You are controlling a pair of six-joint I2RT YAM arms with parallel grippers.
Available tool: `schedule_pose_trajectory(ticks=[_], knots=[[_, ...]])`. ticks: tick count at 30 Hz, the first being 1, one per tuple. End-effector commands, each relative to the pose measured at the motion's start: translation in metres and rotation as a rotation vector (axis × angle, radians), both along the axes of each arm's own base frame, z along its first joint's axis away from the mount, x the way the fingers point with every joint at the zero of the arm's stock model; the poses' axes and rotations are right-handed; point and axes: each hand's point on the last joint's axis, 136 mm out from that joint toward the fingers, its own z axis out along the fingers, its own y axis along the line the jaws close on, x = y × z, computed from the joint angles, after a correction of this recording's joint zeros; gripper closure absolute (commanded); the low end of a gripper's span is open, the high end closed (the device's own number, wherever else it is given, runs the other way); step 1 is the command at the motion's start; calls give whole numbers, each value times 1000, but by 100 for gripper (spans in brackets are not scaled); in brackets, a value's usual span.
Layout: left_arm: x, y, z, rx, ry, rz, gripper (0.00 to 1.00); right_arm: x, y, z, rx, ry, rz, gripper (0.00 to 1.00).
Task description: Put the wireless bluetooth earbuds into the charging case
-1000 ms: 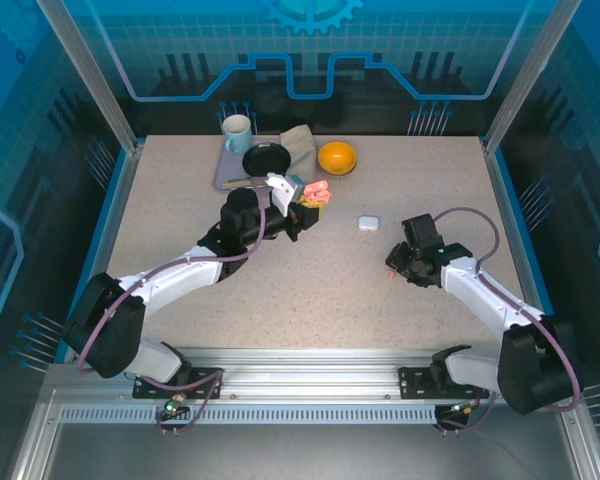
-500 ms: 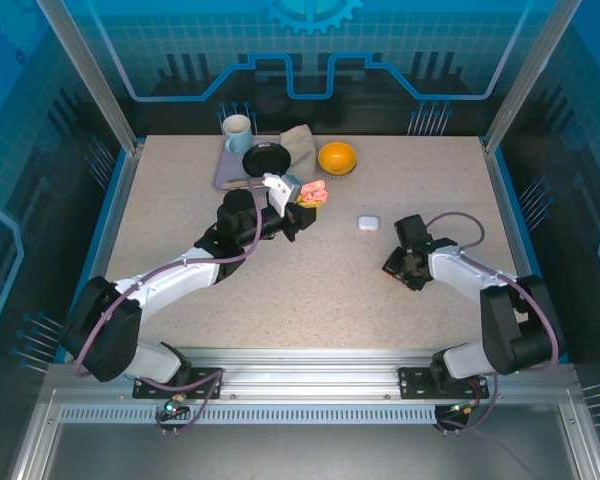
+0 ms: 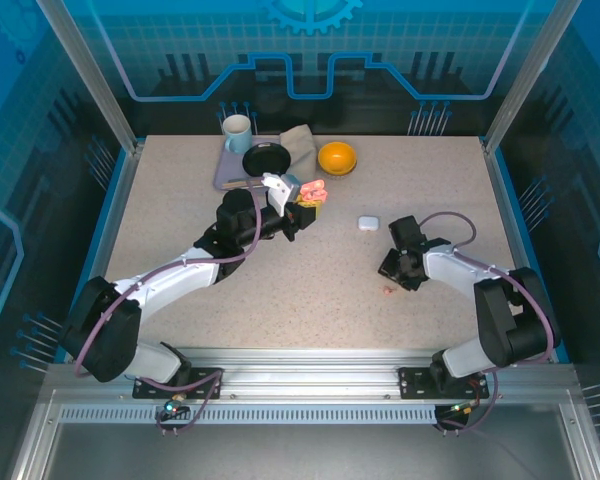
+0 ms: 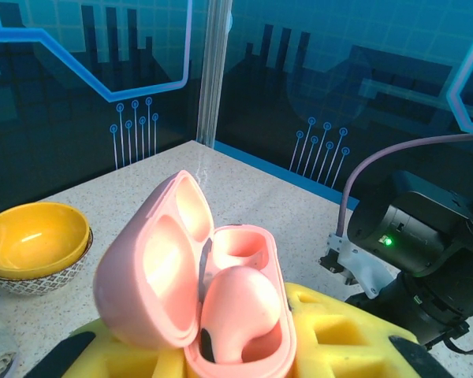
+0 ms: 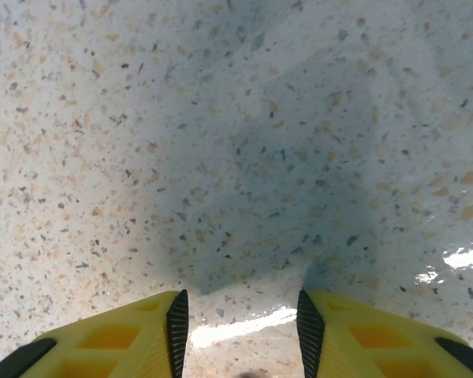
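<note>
- While the left fingers [image 4: 343, 346] grip an open pink case [image 4: 162, 268], an earbud [image 4: 240, 311] sits inside.
- Near a white case [image 3: 368, 222], the right fingers [image 5: 114, 340] gape empty.
- A loose earbud [image 3: 387, 290] lies near that case.

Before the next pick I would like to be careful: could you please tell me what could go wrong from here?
1. The loose pink earbud lies on the table near the open, empty right claw; being tiny, it may skid away if nudged.
2. The left claw holds the pink charging case open with a seated earbud inside; a jolt might shake it out.
</note>
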Motion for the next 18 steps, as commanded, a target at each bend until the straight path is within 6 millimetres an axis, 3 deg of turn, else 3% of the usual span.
schedule_pose_trajectory(ticks=[1, 8, 14, 18], knots=[[0, 6, 10, -21, -26, 14, 100, -2, 6, 12, -12, -34, 47, 56], [1, 7, 11, -23, -25, 11, 100, -18, -2, 24, -54, -28, 55, 53], [1, 7, 11, -25, -23, 11, 100, -40, 10, 26, -17, -3, 91, 43], [1, 7, 12, -28, -25, 10, 100, -56, 11, 20, -41, 26, 124, 43]])
